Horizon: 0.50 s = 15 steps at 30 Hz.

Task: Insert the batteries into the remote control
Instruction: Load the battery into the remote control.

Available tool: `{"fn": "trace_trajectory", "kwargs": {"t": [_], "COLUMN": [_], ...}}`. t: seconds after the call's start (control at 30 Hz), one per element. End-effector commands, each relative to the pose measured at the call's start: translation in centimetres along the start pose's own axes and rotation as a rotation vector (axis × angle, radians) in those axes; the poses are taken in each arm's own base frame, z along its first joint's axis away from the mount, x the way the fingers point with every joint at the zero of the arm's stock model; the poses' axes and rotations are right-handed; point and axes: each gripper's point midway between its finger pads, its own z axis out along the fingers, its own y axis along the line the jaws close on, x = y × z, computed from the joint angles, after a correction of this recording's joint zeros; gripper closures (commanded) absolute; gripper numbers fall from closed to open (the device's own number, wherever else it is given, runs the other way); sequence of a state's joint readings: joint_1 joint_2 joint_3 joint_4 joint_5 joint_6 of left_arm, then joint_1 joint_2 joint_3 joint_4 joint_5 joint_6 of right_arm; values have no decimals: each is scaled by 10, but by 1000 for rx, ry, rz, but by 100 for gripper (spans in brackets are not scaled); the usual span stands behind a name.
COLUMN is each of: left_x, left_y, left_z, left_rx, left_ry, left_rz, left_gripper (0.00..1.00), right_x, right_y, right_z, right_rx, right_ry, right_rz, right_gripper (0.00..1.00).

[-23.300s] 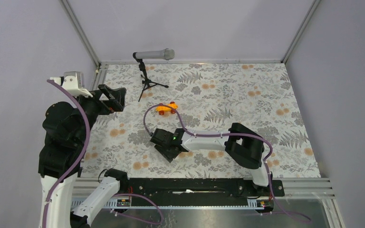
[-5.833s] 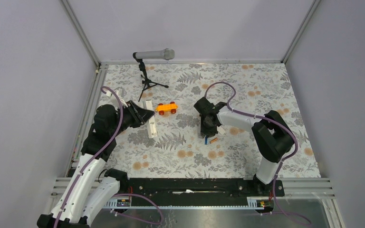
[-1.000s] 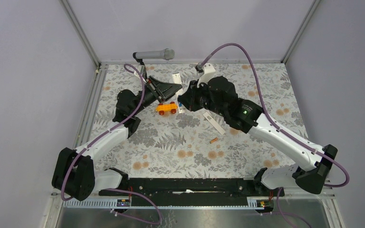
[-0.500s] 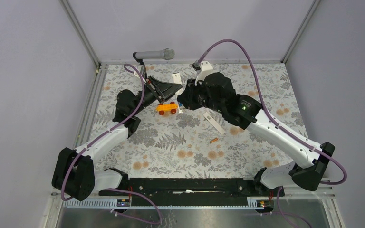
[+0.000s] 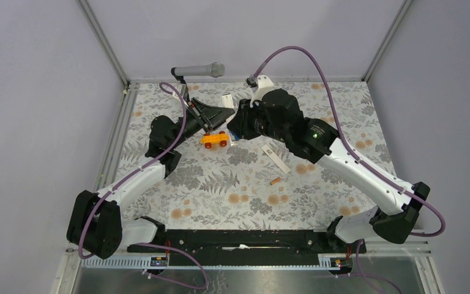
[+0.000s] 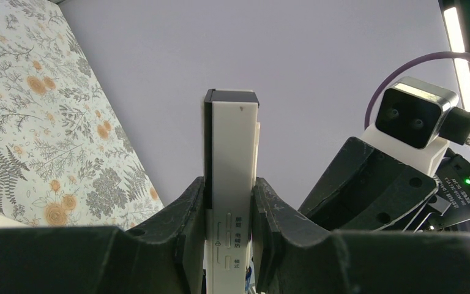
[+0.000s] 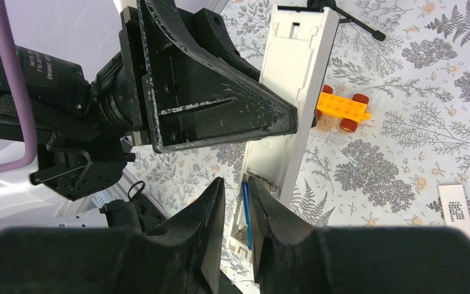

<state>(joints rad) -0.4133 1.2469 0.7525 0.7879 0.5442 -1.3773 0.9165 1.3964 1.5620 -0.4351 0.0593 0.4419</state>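
- Since about six seconds ago, both arms have swung in over the orange toy car (image 5: 214,139). The white remote control (image 6: 232,177) has left the bench beside the car. The blue battery (image 7: 245,214) has left its spot next to the orange battery (image 5: 275,181).
- Right jaws are almost closed. They are opening around the thin blue battery, and it lies along one finger (image 7: 269,214).
- That battery is right up against the open battery slot of the remote control.
- Left jaws are squeezed tight on the front and back of the remote control. They hold it up in the air, above the far side of the toy car.
- The open back of the remote control faces the right jaws.
- Right jaws hang just to the right of the toy car, up off the bench (image 5: 355,104).
- The toy car sits on the flowery bench under the two arms.
- The flat white back cover (image 5: 275,158) lies on the bench to the right of the toy car, a bit nearer the arm bases.
- The orange battery lies alone on the bench, further from the toy car than the cover and nearer the bases.
- The grey microphone (image 5: 199,70) is behind the toy car, at the far edge of the bench.
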Motion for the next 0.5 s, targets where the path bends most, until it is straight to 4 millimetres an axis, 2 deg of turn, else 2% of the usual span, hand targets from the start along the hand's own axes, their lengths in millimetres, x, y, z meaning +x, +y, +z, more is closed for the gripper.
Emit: {"fn": "trace_trajectory", "kwargs": {"t": [0.0, 0.2, 0.47], "left_x": [-7, -7, -8], "left_y": [-26, -20, -4], "left_z": [5, 5, 6], "left_rx": [87, 68, -32], "left_ry": [-23, -22, -16], "left_rz": [65, 60, 99], "left_gripper": [100, 100, 100], "right_x": [-10, -3, 11], "right_y": [14, 3, -12], "right_z": [-4, -2, -3], "right_rx": [-39, 1, 59], "right_ry": [-6, 11, 78], "right_rz": [5, -37, -102], "right_gripper": [72, 66, 69]}}
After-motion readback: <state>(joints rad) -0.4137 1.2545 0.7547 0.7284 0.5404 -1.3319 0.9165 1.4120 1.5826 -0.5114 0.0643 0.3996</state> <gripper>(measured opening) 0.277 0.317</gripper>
